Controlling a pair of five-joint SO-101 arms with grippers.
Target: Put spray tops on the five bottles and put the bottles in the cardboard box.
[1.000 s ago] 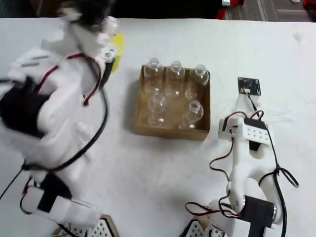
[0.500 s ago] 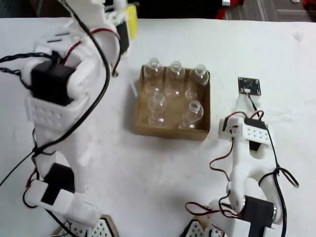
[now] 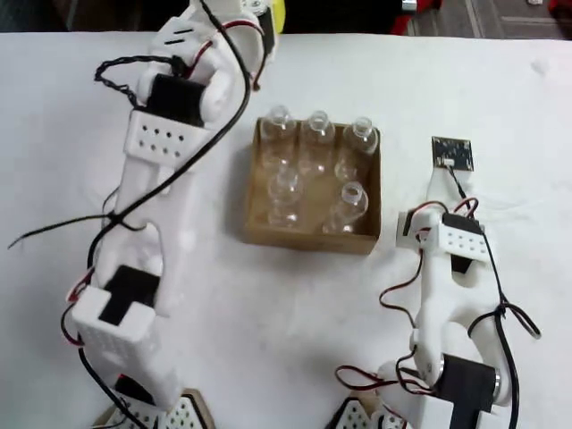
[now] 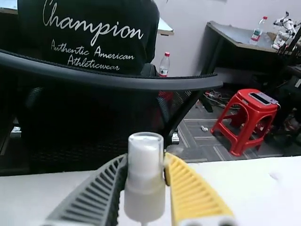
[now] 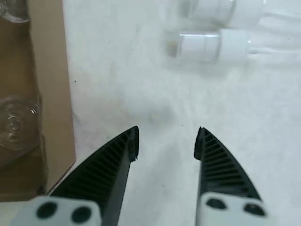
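High view: the cardboard box (image 3: 308, 239) sits at centre frame on the tabletop (image 3: 268, 313). All five bottles (image 3: 316, 128) already stand inside it, three along the far row and two in the near row. Every neck is bare, so you have boxed them but capped none.

Left wrist view: the left claw (image 4: 146, 169) is clenched on a white spray top (image 4: 145, 150), pinched upright between the grey and yellow fingers. In the high view this arm stretches to the upper left of centre, its claw at the top edge of the frame, well apart from the box. The upright grip appears meant to keep the stem pointing down for entry into a neck.

Right wrist view: the right claw (image 5: 167, 141) is released, jaws spread and holding nothing, just beside the box wall. Two spare spray tops (image 5: 209, 45) lie on their sides on the cloth beyond its tips.

Judgement: you must carry the held top over a bottle and seat it. With the bottles packed close, neighbouring necks may foul the fingers, and an unsteadied bottle may tip.
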